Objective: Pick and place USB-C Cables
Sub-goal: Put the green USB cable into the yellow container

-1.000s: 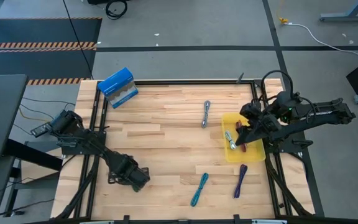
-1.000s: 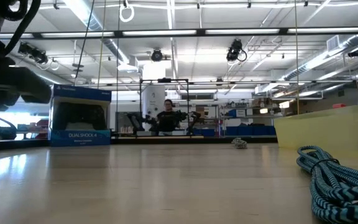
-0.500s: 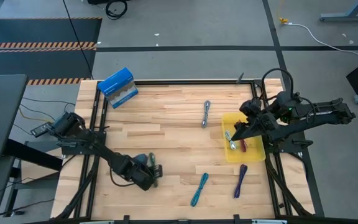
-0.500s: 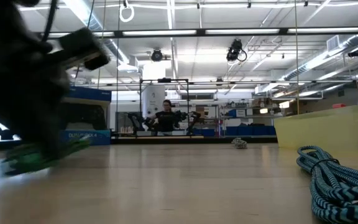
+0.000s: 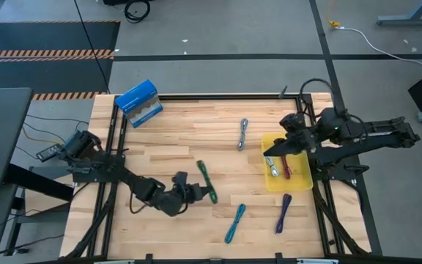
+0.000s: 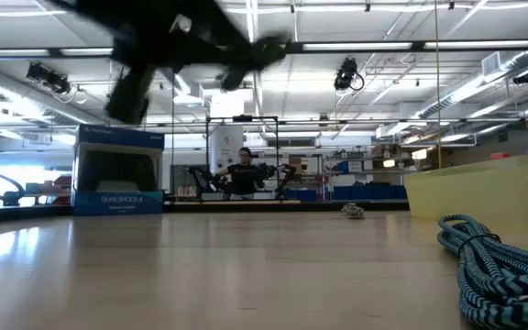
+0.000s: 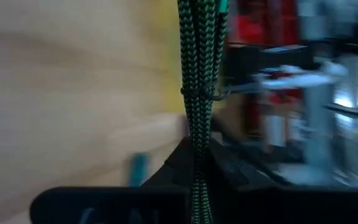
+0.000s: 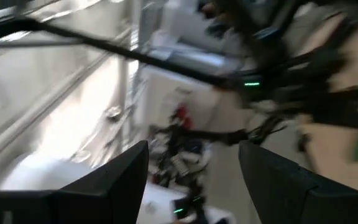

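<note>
My left gripper [image 5: 201, 191] is shut on the green cable [image 5: 206, 180] above the table's middle; in the left wrist view the cable [image 7: 197, 93] runs straight out of my left gripper [image 7: 197, 158]. My right gripper [image 5: 268, 152] hangs open over the far left part of the yellow tray [image 5: 300, 180], and nothing shows in the gap of my right gripper [image 8: 194, 177]. A pale blue cable [image 5: 272, 167] and a maroon cable [image 5: 286, 169] lie in the tray. The grey cable [image 5: 243, 134], teal cable [image 5: 234, 223] and purple cable [image 5: 283, 213] lie flat on the wood. My left gripper pinches the green bundle between its two fingers, which lie across it, coming level from the table's left. The place held [image 7: 197, 146] is on the half nearer the table's near edge [image 5: 211, 192]. The bundle is lifted clear and stays straight.
A blue box [image 5: 138, 103] stands at the far left corner, also seen as the box [image 6: 117, 174] in the low view. There the teal cable [image 6: 493, 266] lies close at right, before the tray wall [image 6: 484, 188]. A person shows far behind the table.
My left gripper has taken the green cable off the table's near left part, lifted it clear and carried it toward the right. My right gripper has drawn back from the tray's middle toward its far left side.
</note>
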You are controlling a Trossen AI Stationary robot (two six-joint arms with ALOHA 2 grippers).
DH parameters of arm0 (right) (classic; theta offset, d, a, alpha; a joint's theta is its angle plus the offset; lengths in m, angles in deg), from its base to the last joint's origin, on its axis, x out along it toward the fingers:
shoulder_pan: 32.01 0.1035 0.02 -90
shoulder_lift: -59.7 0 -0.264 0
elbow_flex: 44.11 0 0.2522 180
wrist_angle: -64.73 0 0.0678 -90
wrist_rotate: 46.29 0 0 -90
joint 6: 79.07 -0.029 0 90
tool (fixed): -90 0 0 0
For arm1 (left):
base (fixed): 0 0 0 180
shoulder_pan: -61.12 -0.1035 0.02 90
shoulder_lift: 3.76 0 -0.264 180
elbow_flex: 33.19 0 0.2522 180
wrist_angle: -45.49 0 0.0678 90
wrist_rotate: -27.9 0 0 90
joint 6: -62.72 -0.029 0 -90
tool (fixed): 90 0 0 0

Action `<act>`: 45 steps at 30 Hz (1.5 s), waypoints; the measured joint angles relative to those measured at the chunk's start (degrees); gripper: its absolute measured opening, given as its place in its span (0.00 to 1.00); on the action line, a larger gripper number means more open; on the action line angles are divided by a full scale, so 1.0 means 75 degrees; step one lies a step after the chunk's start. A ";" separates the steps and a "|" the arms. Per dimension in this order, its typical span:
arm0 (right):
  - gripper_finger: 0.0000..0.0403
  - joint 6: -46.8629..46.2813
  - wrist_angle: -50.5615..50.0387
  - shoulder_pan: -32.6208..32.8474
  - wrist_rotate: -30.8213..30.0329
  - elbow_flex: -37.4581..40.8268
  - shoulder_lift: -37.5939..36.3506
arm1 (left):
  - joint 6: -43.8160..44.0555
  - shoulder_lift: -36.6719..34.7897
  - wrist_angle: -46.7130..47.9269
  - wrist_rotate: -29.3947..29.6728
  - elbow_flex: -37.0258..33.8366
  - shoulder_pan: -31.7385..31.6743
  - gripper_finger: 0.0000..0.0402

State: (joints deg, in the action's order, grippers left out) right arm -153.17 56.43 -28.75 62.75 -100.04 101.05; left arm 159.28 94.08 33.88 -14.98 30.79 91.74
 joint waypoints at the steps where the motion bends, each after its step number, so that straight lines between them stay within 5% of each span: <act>1: 0.63 0.0124 -0.0258 -0.0010 -0.0124 0.0000 0.0026 | -0.0553 0.0000 -0.0564 -0.0009 0.0003 -0.0087 0.05; 6: 0.63 0.0509 -0.0884 -0.0010 -0.0328 0.0006 0.0400 | -0.2489 -0.0015 -0.2893 -0.0270 0.0017 -0.0549 0.05; 10: 0.63 0.0505 -0.0141 -0.0010 -0.0331 0.0009 0.0961 | -0.2957 -0.0017 -0.3436 -0.0376 0.0176 -0.0804 0.05; 17: 0.63 0.0264 0.1906 -0.0010 -0.0002 0.0009 0.2257 | -0.3122 -0.0017 -0.1520 -0.1720 0.1456 -0.1212 0.05; 23: 0.63 0.0023 0.2272 0.0021 0.1076 0.0009 0.2874 | -0.3428 -0.0030 0.0259 -0.2619 0.2725 -0.1492 0.05; 28: 0.63 0.0135 0.2486 -0.0001 0.1070 0.0000 0.2798 | -0.3224 -0.0031 0.1438 -0.2936 0.3454 -0.1614 0.05; 45: 0.63 0.0529 0.1421 -0.0811 0.1438 0.0000 0.2243 | -0.2850 -0.0191 0.1209 -0.2978 0.3579 -0.1300 0.05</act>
State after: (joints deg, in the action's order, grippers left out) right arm -149.20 67.08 -34.84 73.54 -100.04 117.87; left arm 137.90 92.64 42.94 -37.31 57.63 81.98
